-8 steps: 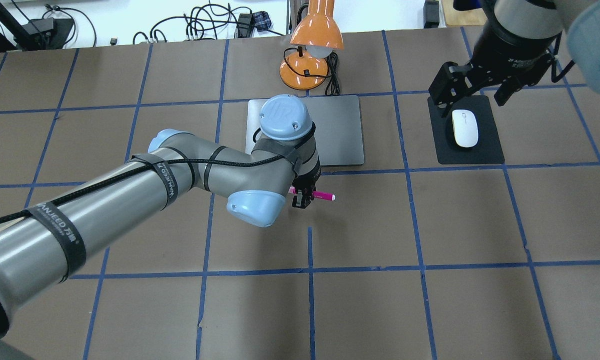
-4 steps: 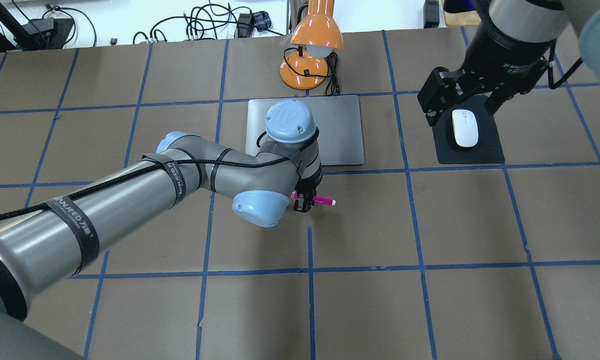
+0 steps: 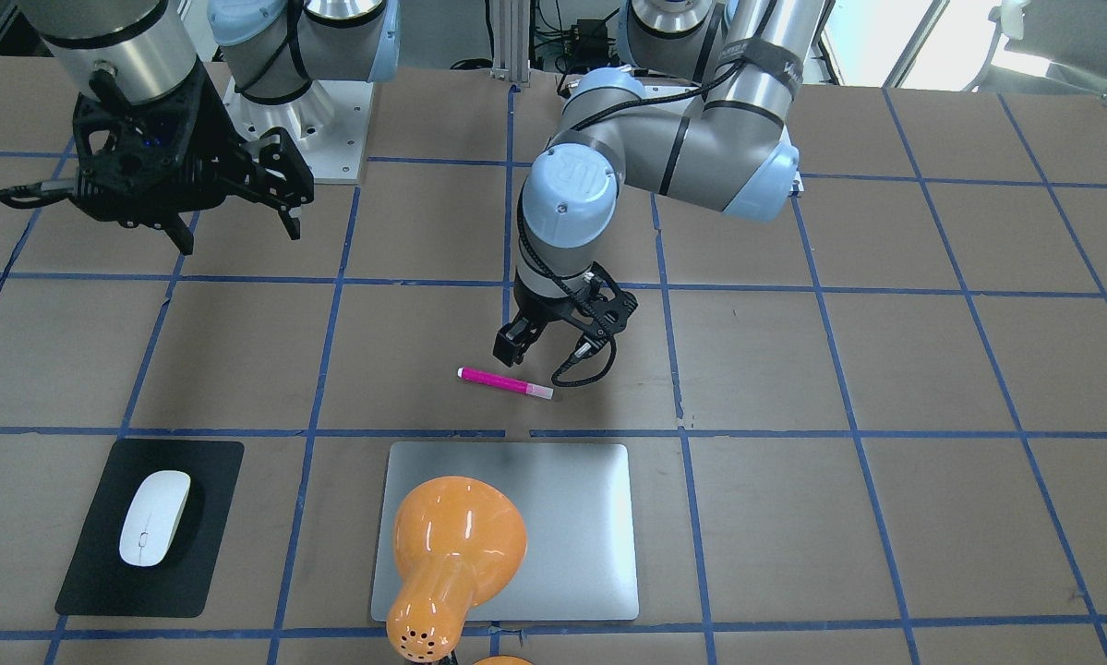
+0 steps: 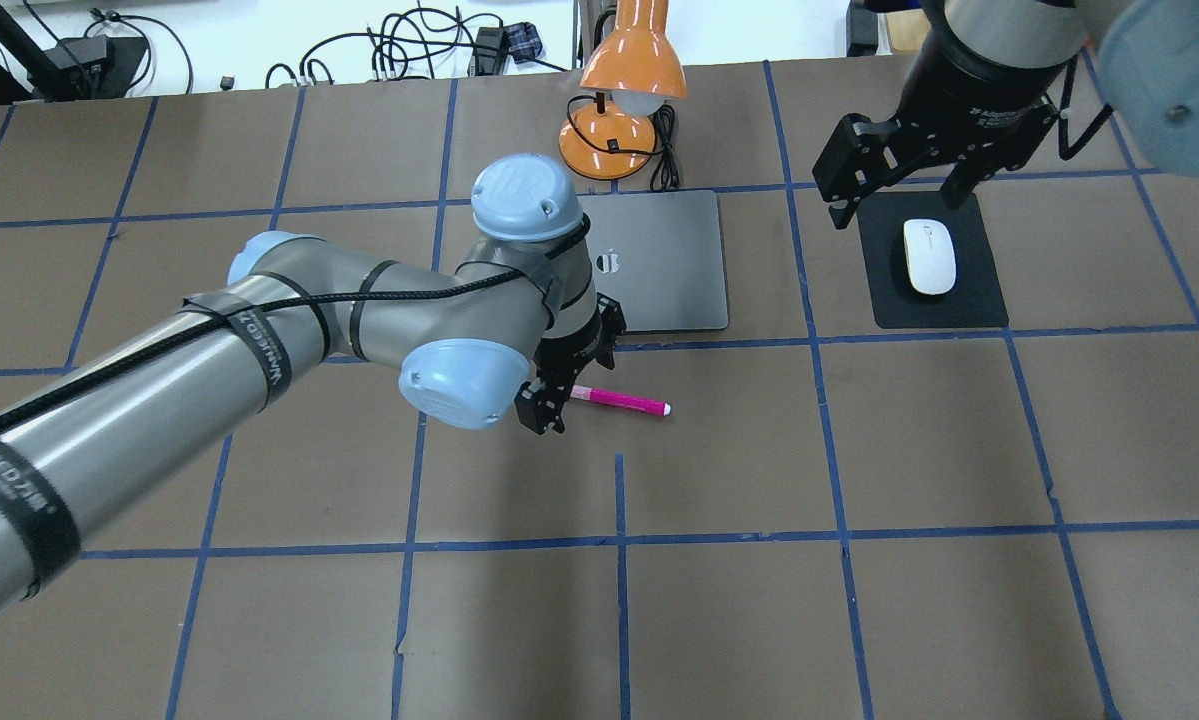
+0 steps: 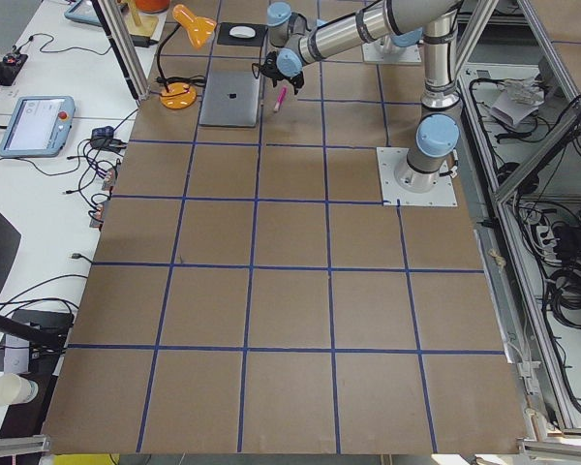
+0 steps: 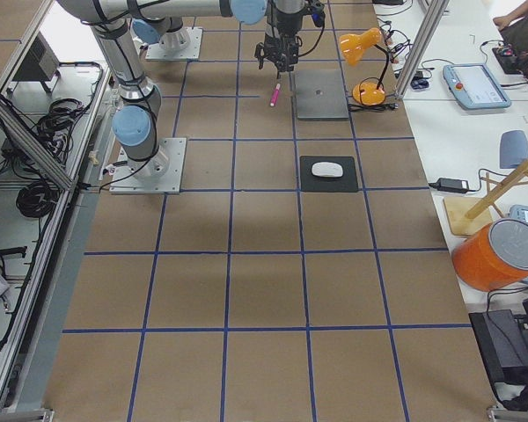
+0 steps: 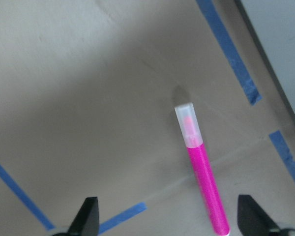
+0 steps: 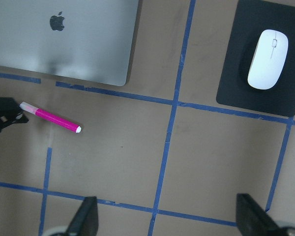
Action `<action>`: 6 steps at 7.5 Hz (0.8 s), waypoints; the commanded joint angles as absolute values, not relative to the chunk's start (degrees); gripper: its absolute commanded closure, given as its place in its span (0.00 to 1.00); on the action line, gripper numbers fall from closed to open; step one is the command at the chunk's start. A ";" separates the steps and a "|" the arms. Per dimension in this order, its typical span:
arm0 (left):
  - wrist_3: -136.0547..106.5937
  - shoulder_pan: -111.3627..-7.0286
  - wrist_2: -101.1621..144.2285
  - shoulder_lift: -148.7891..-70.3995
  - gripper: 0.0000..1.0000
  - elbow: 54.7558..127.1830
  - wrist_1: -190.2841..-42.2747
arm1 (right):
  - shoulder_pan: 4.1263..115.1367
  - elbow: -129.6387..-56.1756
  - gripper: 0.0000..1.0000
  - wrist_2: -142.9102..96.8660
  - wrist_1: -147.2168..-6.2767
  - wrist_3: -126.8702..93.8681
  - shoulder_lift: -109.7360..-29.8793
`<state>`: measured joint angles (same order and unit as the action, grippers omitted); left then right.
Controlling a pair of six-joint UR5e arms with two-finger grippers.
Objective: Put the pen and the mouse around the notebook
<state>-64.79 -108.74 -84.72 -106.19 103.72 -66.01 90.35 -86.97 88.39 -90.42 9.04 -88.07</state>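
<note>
The magenta pen [image 4: 621,401] [image 3: 505,382] lies flat on the brown table just on the robot's side of the silver notebook [image 4: 669,270] [image 3: 571,526], pale cap [image 7: 188,125] pointing away from my wrist. My left gripper [image 3: 553,356] [image 4: 571,365] [image 7: 169,216] hangs open above the pen's cap end and touches nothing. The white mouse [image 4: 929,257] [image 3: 154,517] [image 8: 268,59] rests on a black pad. My right gripper [image 4: 899,200] [image 3: 237,235] is open and empty, high above the table beside the pad.
The black pad [image 4: 979,300] [image 3: 91,573] lies to the right of the notebook in the overhead view. An orange desk lamp [image 4: 629,70] [image 3: 451,545] stands behind the notebook, its shade over it. Blue tape lines grid the table.
The left gripper has opened, let go of the pen and drawn back to the left; the pen now lies on the table. The right gripper has shifted left.
</note>
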 commanded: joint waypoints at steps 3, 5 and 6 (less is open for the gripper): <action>-21.55 -97.68 -86.82 -89.07 0.00 102.22 -84.79 | 92.19 -82.44 0.00 91.57 -87.36 3.52 -83.50; -5.17 -90.82 -88.50 -83.52 0.00 101.96 -87.62 | 93.16 -82.35 0.00 89.75 -87.45 2.30 -83.67; -0.23 -89.05 -88.33 -82.45 0.00 101.34 -86.93 | 93.51 -82.35 0.00 90.08 -87.54 1.94 -83.41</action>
<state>-8.18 -92.12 -88.14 -84.68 101.90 -86.91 92.94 -82.38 90.20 -87.45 2.69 -83.63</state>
